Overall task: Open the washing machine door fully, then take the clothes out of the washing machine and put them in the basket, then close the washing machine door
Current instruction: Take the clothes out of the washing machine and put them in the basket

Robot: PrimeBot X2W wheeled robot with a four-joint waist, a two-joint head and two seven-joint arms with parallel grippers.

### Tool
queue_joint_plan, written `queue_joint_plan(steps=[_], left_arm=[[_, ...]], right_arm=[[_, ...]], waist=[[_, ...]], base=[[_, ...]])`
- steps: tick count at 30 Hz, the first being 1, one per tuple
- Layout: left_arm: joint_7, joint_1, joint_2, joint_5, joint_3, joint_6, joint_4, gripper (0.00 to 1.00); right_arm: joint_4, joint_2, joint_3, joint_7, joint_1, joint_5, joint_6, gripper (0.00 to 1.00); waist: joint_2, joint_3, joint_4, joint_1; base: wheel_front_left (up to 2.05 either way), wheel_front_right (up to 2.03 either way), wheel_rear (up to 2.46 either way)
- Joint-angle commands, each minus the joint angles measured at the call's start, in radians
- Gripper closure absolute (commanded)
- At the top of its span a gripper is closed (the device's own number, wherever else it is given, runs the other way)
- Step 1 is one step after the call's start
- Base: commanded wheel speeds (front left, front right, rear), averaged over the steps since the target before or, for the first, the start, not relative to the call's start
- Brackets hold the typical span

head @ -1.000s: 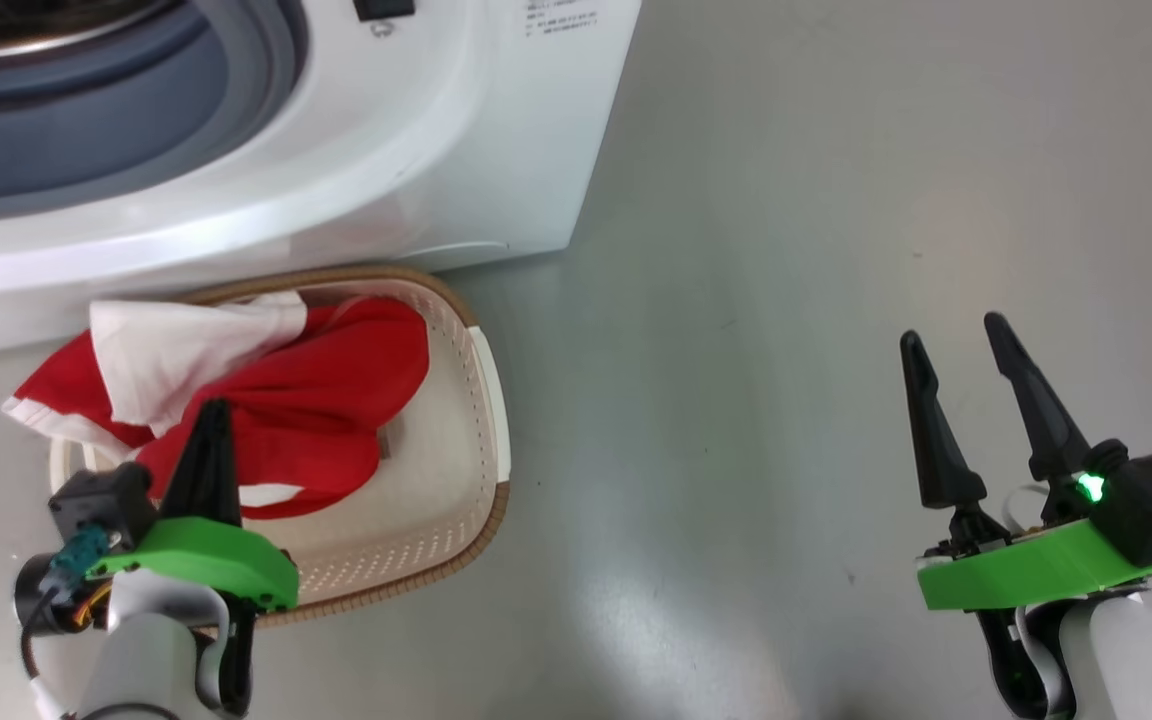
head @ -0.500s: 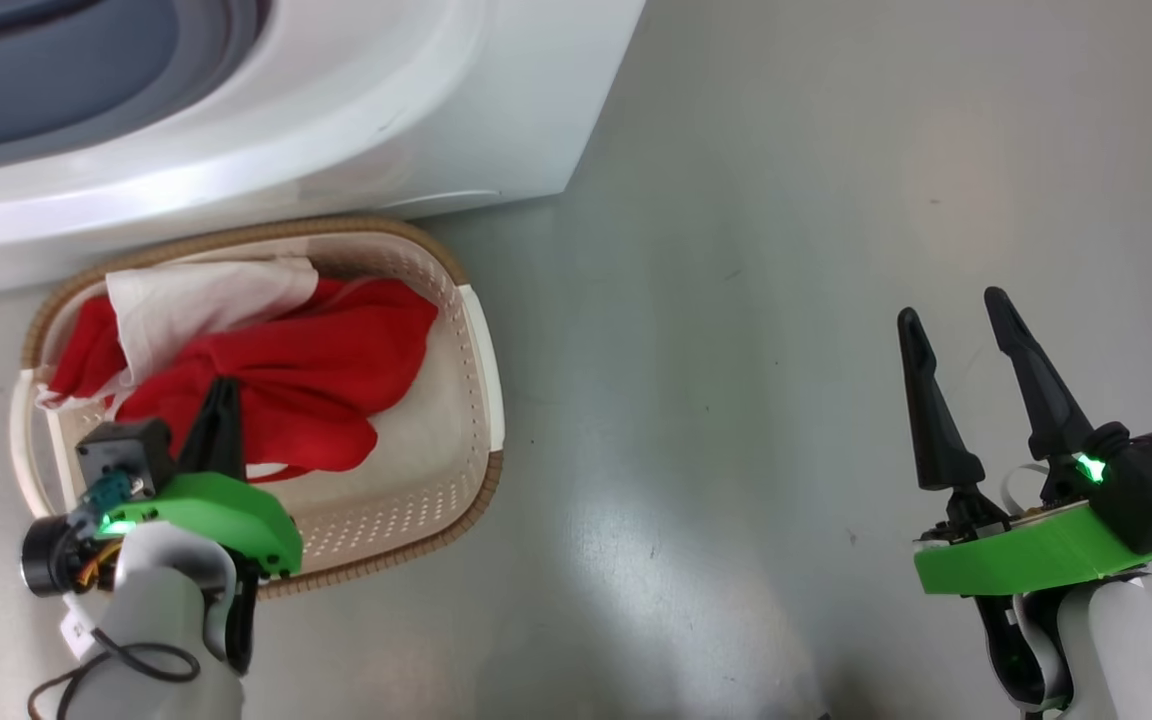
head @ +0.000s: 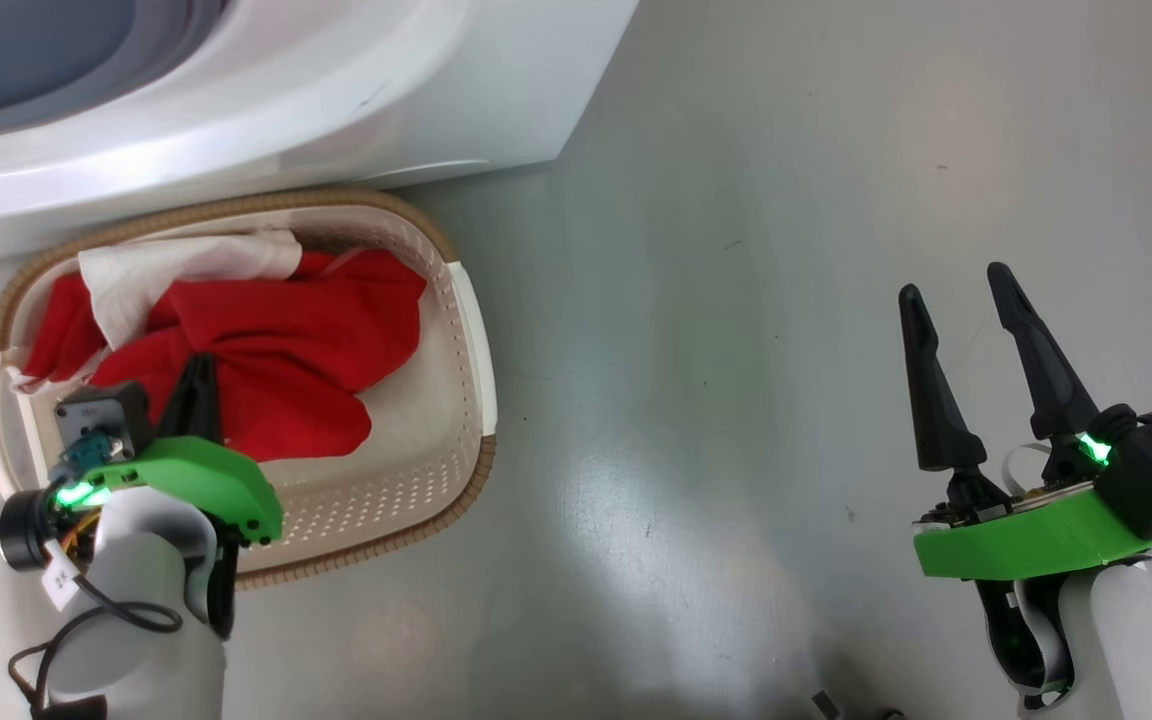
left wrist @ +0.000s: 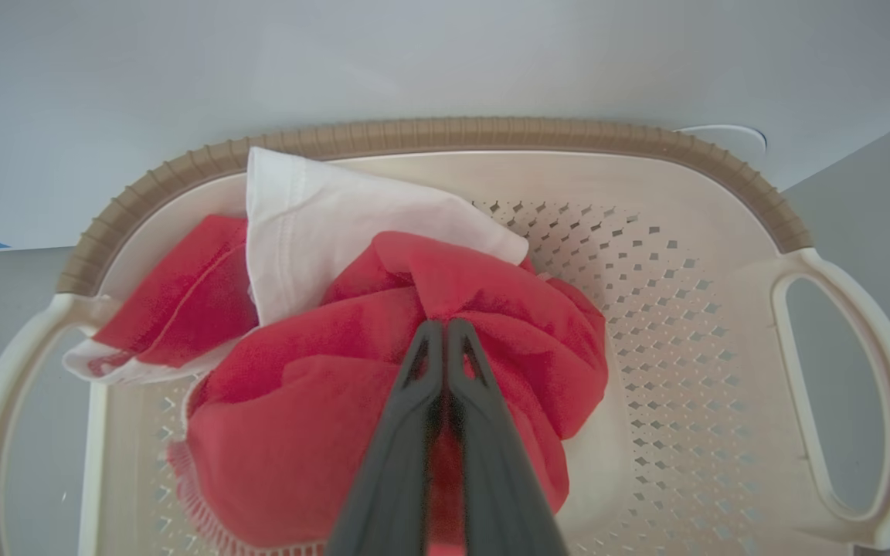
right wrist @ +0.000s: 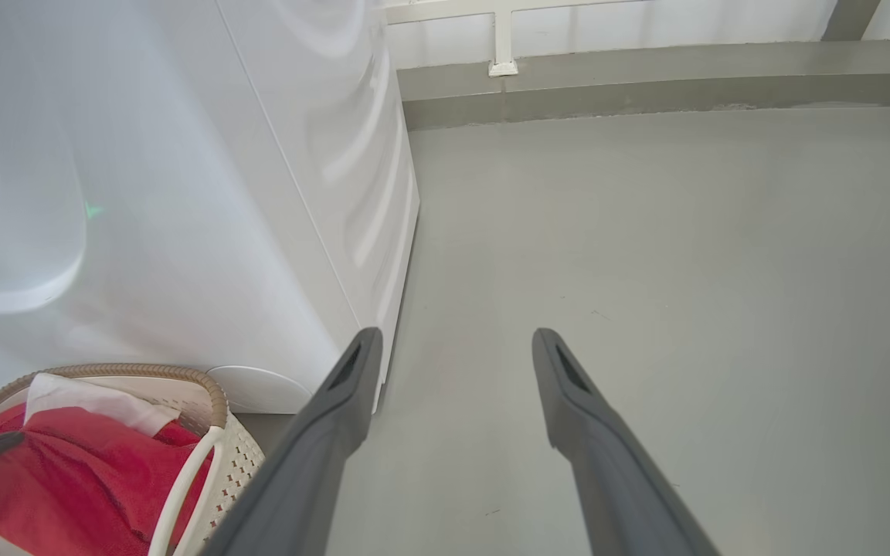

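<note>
Nearest in the head view, at eight o'clock, the left gripper (head: 199, 362) hangs over the near end of the basket (head: 467, 330). Its two dark fingers are pressed together on a fold of the clothes (head: 276, 340). In the left wrist view the red cloth (left wrist: 507, 316) bunches and creases towards the fingertips of that gripper (left wrist: 437, 328). At four o'clock the right gripper (head: 954, 285) hovers over the bare grey floor (head: 736, 300) with its fingers spread wide and nothing between them. It is well apart from the basket.

The clothes lie inside the basket as a red heap, with a white panel (left wrist: 321, 216) folded over it at the far side. One red and white end drapes onto the rim beside the handle at nine o'clock. The perforated bottom shows bare at the three o'clock side of the heap.

Farther off, at eleven o'clock, the washing machine (head: 356, 90) stands just behind the basket, whose brown rim (left wrist: 445, 133) sits close under its front. In the right wrist view a curved seam shows low on the machine's front near its corner (right wrist: 221, 193), just behind the basket. Beyond the open right gripper (right wrist: 456, 340) at twelve o'clock the floor runs clear to a grey skirting (right wrist: 646, 85) along the wall.
</note>
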Motion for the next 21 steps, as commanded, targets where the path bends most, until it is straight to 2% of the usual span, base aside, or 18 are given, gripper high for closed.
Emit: queue_joint_plan(steps=[1,2,3,4,13,21], left_arm=[[-0.005,0.012,0.029,0.006,0.025,0.009,-0.007,0.44],[-0.005,0.012,0.029,0.007,0.026,0.009,-0.009,0.2],[-0.005,0.014,0.028,0.007,0.027,0.009,-0.011,0.03],[-0.005,0.017,0.027,0.008,0.027,0.009,-0.012,0.0],[-0.005,0.071,0.016,-0.005,0.045,0.01,-0.082,0.0],[-0.005,0.158,0.008,-0.022,0.066,0.002,-0.209,0.0]], right_arm=[[-0.021,0.0,0.02,-0.006,0.01,-0.008,0.008,0.0],[-0.02,0.0,0.019,-0.006,0.009,-0.009,0.008,0.0],[-0.02,0.0,0.019,-0.006,0.008,-0.011,0.008,0.0],[-0.018,0.0,0.019,-0.006,0.008,-0.012,0.008,0.0],[-0.005,-0.004,0.022,-0.006,0.014,-0.011,0.008,0.0],[0.021,-0.017,0.022,-0.006,0.03,-0.006,0.008,0.0]], waist=[[0.0,-0.005,0.002,0.0],[0.0,-0.007,0.003,0.0],[0.0,-0.011,0.004,0.0],[0.0,-0.017,0.006,0.0],[0.0,-0.084,0.016,0.0],[0.0,-0.178,0.027,0.0]], base=[[0.0,0.0,0.0],[0.0,0.0,0.0],[0.0,0.0,0.0],[0.0,0.0,0.0],[0.0,0.0,0.0],[0.0,0.0,0.0]])
